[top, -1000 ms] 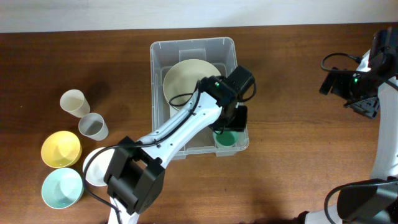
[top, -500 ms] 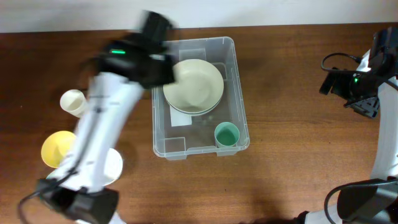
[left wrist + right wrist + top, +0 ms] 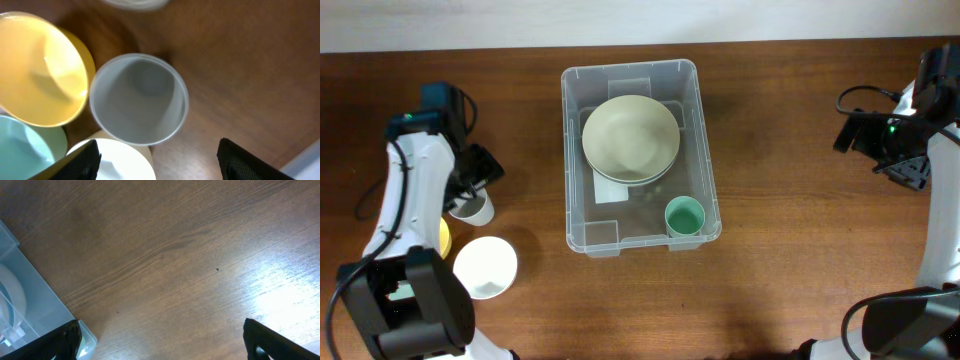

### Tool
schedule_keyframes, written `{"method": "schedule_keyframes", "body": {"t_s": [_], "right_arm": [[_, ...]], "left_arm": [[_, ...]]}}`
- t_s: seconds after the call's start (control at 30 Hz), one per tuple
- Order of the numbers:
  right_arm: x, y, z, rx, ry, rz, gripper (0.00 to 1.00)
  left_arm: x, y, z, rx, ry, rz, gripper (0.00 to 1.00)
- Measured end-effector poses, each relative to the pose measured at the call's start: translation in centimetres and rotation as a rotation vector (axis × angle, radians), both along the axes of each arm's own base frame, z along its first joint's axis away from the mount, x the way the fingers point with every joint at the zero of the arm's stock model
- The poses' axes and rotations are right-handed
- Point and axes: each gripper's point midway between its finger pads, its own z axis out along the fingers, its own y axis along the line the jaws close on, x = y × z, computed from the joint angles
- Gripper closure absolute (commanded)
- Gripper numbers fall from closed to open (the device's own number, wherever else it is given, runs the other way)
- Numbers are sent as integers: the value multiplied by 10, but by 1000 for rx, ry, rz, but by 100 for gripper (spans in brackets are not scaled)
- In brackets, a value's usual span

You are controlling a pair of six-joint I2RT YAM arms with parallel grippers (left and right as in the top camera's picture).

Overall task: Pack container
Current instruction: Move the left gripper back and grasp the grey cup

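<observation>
Your left arm [image 3: 408, 190] has swung from the container [image 3: 630, 67] to the grey cup [image 3: 137, 97]; the left gripper [image 3: 162, 162] hovers above it, fingers wide apart, holding nothing

Container [image 3: 706, 150]: set mid-worktop [image 3: 790, 250].
Inside: bowl [image 3: 631, 138] held toward the back, cup [image 3: 685, 216] in the front right corner.
Left of it: second cup [image 3: 475, 212] set behind second bowl [image 3: 485, 267].

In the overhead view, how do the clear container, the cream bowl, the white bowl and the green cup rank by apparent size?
Largest to smallest:
1. clear container
2. cream bowl
3. white bowl
4. green cup
</observation>
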Motion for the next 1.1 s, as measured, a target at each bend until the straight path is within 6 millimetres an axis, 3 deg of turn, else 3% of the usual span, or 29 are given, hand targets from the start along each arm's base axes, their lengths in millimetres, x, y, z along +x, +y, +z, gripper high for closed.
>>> {"method": "schedule_keyframes", "body": {"t_s": [0.13,0.2,0.4,0.57,0.83,1.0,1.03,1.07,1.1], "right_arm": [[0,0,0,0,1,0,1],[0,0,0,0,1,0,1],[0,0,0,0,1,0,1],[0,0,0,0,1,0,1],[0,0,0,0,1,0,1],[0,0,0,0,0,0,1],[0,0,0,0,1,0,1],[0,0,0,0,1,0,1],[0,0,0,0,1,1,1]], "left_arm": [[-7,-4,-34,-17,13,-6,23],[-6,-5,-41,-24,5,-10,25],[6,-6,-50,-28,-27,-26,60],[14,-5,-50,-27,-57,-41,99],[19,-8,-49,-46,-74,-55,100],[24,-29,-27,-108,-80,-109,100],[33,-40,-6,-107,-129,-144,99],[44,-58,29,-103,-217,-199,99],[48,-69,48,-101,-265,-229,99]]}}
